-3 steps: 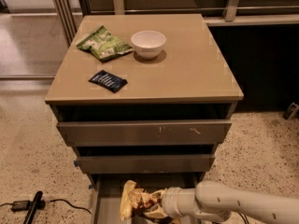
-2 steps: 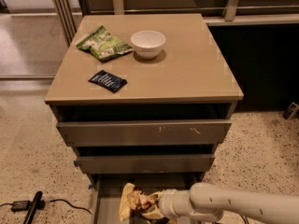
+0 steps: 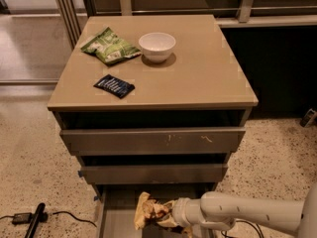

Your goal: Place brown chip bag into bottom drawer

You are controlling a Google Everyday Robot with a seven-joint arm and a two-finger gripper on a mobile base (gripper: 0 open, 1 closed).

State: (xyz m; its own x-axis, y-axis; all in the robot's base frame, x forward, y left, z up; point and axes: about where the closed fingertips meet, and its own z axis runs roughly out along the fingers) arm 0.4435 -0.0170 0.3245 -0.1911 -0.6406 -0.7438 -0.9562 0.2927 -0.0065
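The brown chip bag point(image 3: 147, 210) is a crinkled dark-brown and tan bag at the bottom of the camera view, over the floor of the pulled-out bottom drawer point(image 3: 118, 217). My gripper point(image 3: 167, 214) comes in from the right on a white arm and is shut on the bag's right end. The bag hides the fingertips. I cannot tell whether the bag touches the drawer floor or hangs just above it.
The cabinet top point(image 3: 198, 73) holds a green chip bag point(image 3: 109, 46), a white bowl point(image 3: 157, 46) and a small flat black packet point(image 3: 114, 86). The two upper drawers point(image 3: 153, 141) stand slightly open. A black cable and plug point(image 3: 29, 218) lie on the speckled floor at left.
My arm and the brown chip bag have moved lower over the bottom drawer. The grip has stayed shut on the bag.
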